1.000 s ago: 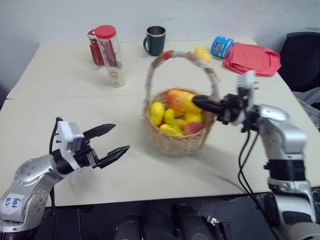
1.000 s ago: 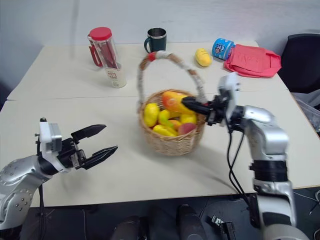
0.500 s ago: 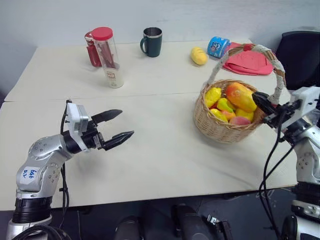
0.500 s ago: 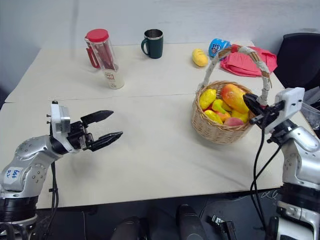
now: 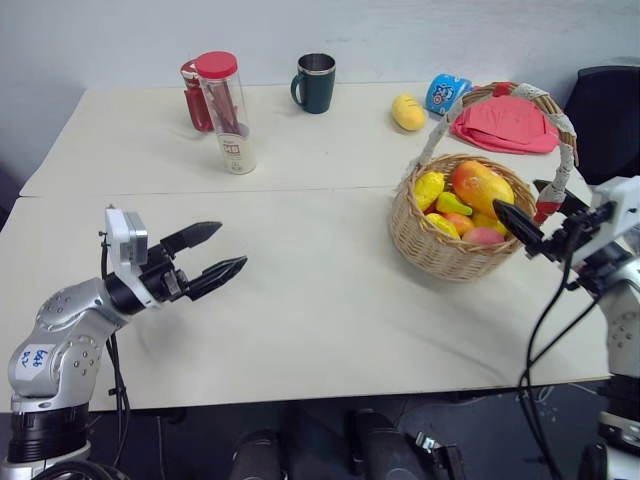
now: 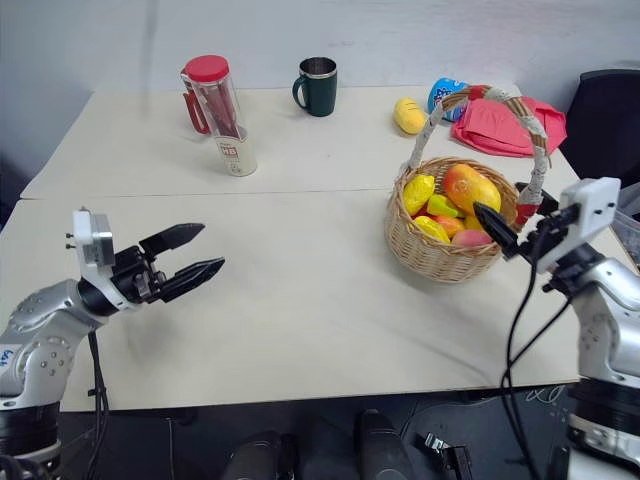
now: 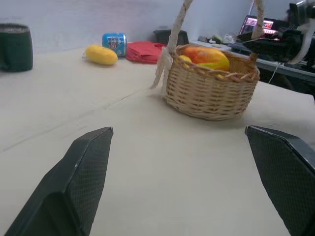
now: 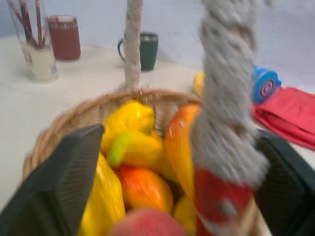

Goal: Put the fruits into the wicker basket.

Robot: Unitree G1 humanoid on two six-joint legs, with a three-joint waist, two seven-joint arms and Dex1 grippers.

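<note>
A pale beige table [image 5: 320, 300] stands against a plain white wall [image 5: 400, 30], a black chair [image 5: 610, 110] beside it.

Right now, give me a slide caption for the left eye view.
Wicker basket of toy fruits sits at the open right claw, one lemon left by the blue can; left claw open.

The basket [image 5: 447, 250] stands on the table [image 5: 300, 300] near its right edge, holding a mango [image 5: 484, 190], yellow fruits [image 5: 430, 188] and a pink piece [image 5: 484, 236]. The right gripper [image 5: 532, 212] has its fingers spread on either side of the handle's red end, at the rim. The left gripper [image 5: 212, 254] hangs open over bare table, well apart. One lemon [image 5: 407, 112] lies at the back beside a blue can [image 5: 444, 93] and red cloth [image 5: 507, 122]; a mug [image 5: 315, 82] and jar [image 5: 226, 112] stand farther left.
</note>
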